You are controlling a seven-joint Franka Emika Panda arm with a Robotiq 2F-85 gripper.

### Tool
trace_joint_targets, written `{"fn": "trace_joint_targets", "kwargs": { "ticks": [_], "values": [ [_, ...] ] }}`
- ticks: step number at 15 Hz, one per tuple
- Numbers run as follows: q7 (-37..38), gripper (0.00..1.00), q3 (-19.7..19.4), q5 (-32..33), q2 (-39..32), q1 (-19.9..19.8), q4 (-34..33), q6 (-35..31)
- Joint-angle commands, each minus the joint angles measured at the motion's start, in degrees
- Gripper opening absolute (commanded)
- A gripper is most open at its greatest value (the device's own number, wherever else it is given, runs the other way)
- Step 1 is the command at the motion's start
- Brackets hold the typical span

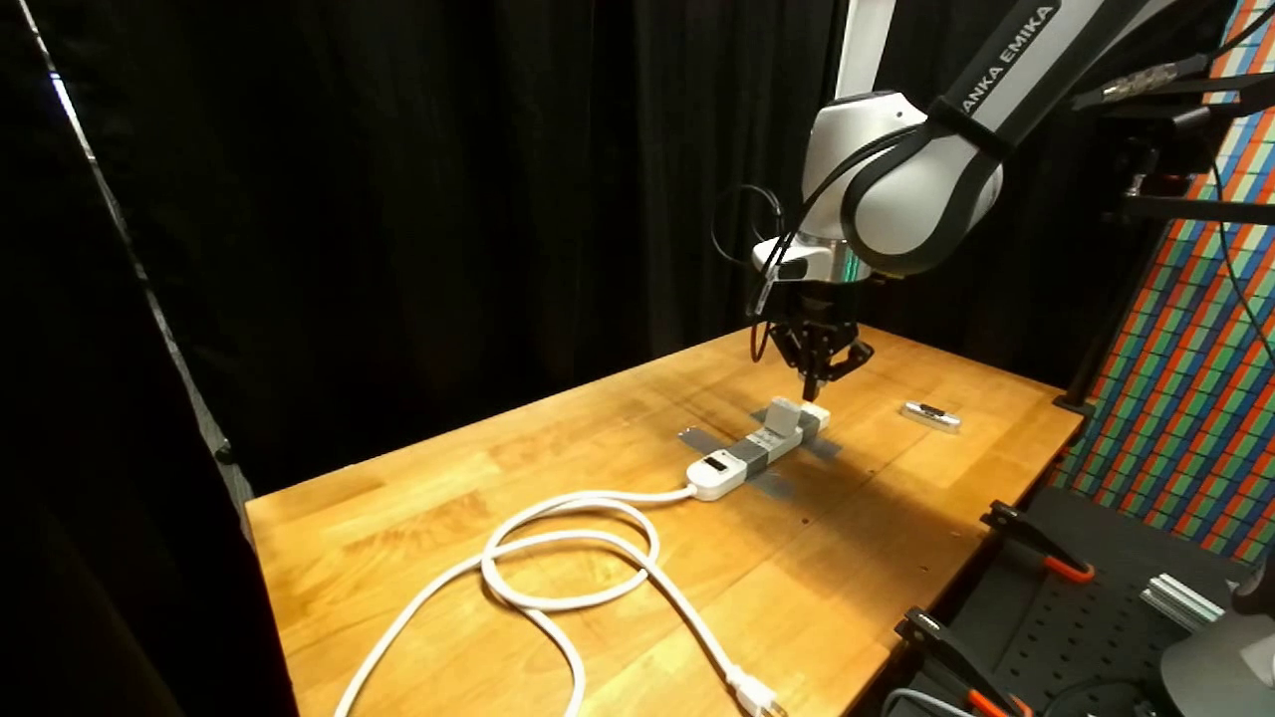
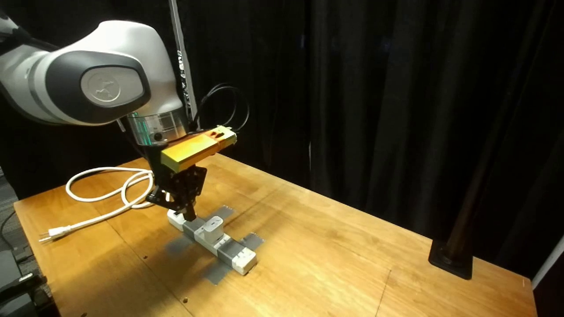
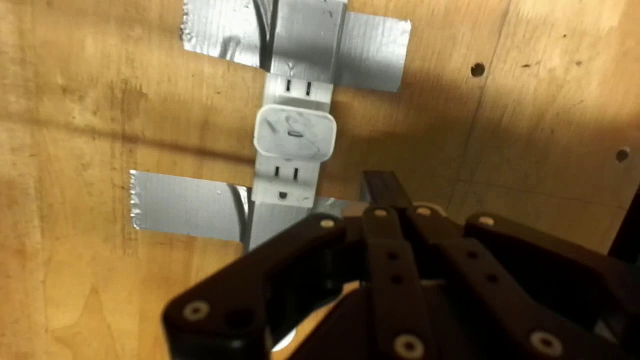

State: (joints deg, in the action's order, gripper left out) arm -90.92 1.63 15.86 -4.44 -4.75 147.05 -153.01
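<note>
My gripper [image 1: 812, 388] points down, its fingertips together with nothing visible between them. It also shows in an exterior view [image 2: 189, 215] and in the wrist view [image 3: 385, 190]. It hovers beside a white power strip [image 1: 717, 473], and the fingertips appear to the right of the strip [image 3: 305, 185] in the wrist view. The exact height above it cannot be told. A white charger block [image 3: 295, 134] stands upright in a middle outlet of the strip. It shows in both exterior views [image 1: 784, 416] [image 2: 213, 226]. Grey tape [image 3: 187, 205] crosses the strip and fixes it to the table.
The strip's white cord [image 1: 568, 602] loops over the wooden table [image 1: 428, 508], its plug [image 1: 754, 694] near the edge. A small silver object [image 1: 931, 415] lies beyond the strip. Clamps [image 1: 1036, 543] grip the table edge. A black stand base [image 2: 450, 259] stands at a corner.
</note>
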Motion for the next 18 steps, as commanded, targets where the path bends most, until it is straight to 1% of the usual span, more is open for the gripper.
{"fn": "trace_joint_targets", "kwargs": {
  "ticks": [1, 2, 4, 6, 9, 10, 14, 18],
  "values": [
    [0.02, 0.0, -0.14, -3.94, -1.25, 1.17, -0.22, -3.63],
    [1.48, 0.0, -0.42, -3.33, -1.69, 1.34, 0.01, -6.69],
    [2.34, 0.0, -0.64, -2.31, -2.8, 1.33, -0.53, -10.13],
    [3.14, 0.0, -1.01, -1.1, -3.66, 1.28, -1.19, -12.07],
    [4.17, 0.0, -1.61, 0.86, -5.44, 1.39, -2.82, -10.94],
    [3.65, 0.0, -1.33, 0.31, -6.22, 1.17, -3.45, -10.27],
    [3.53, 0.0, -1.22, 0.53, -9.07, 0.91, -4.86, -11.58],
    [3.42, 0.0, -1.12, 0.64, -11.27, 0.64, -6.4, -11.5]
  ]
}}
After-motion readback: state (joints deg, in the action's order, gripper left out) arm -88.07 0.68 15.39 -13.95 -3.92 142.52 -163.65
